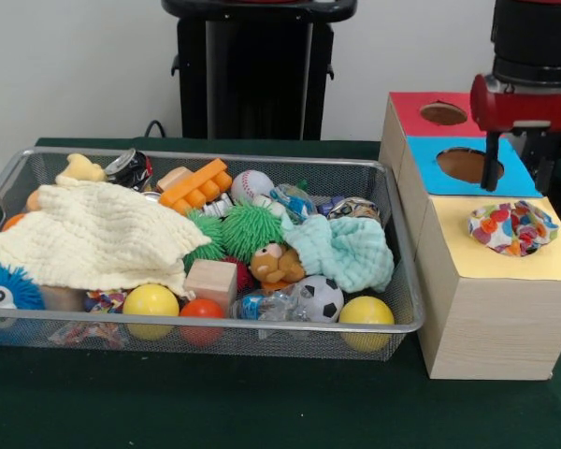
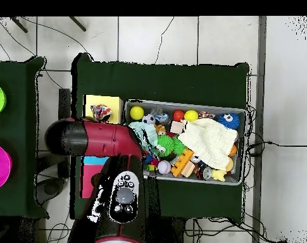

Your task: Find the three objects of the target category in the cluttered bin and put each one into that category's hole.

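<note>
The wire mesh bin (image 1: 393,210) is full of toys; it also shows in the overhead view (image 2: 181,103). One floral cloth (image 1: 512,227) lies bunched on the yellow top (image 1: 505,262) of the wooden box and covers its hole. The overhead view shows the same cloth (image 2: 101,112). A second floral scrap (image 1: 103,301) peeks out under the pale-yellow cloth (image 1: 93,234) at the bin's front left. My gripper (image 1: 516,187) hangs just behind the cloth, over the blue top, open and empty. In the overhead view the arm (image 2: 102,139) hides it.
Blue-topped (image 1: 430,173) and red-topped (image 1: 407,112) boxes stand behind the yellow one, each with a round hole. The bin holds a mint-green cloth (image 1: 346,251), green spiky balls (image 1: 248,229), yellow balls (image 1: 366,311), a wooden block (image 1: 210,279) and a soccer ball (image 1: 318,297).
</note>
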`<state>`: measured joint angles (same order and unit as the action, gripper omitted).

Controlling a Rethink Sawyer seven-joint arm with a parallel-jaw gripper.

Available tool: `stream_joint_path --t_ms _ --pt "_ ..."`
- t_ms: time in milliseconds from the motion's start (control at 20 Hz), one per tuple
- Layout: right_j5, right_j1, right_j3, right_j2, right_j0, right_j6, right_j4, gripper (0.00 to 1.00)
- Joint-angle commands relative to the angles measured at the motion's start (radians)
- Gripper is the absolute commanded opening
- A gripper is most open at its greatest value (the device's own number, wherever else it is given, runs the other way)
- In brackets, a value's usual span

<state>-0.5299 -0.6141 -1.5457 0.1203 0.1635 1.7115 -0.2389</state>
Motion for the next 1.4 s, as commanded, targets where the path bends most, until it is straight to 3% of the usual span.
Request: stream_joint_path --t_ms 50,500,1200,1400 --pt "-0.237 -0.077 -0.011 0.034 0.005 0.220 -0.002 1.00" --pt "-0.368 -0.106 0.056 0.072 -0.044 0.123 0.067 1.00" --pt "-0.296 -0.011 0.148 -0.017 -0.241 -0.091 0.203 1.00" --pt "-0.246 -0.001 0.130 -0.061 -0.279 -0.090 0.216 1.00"
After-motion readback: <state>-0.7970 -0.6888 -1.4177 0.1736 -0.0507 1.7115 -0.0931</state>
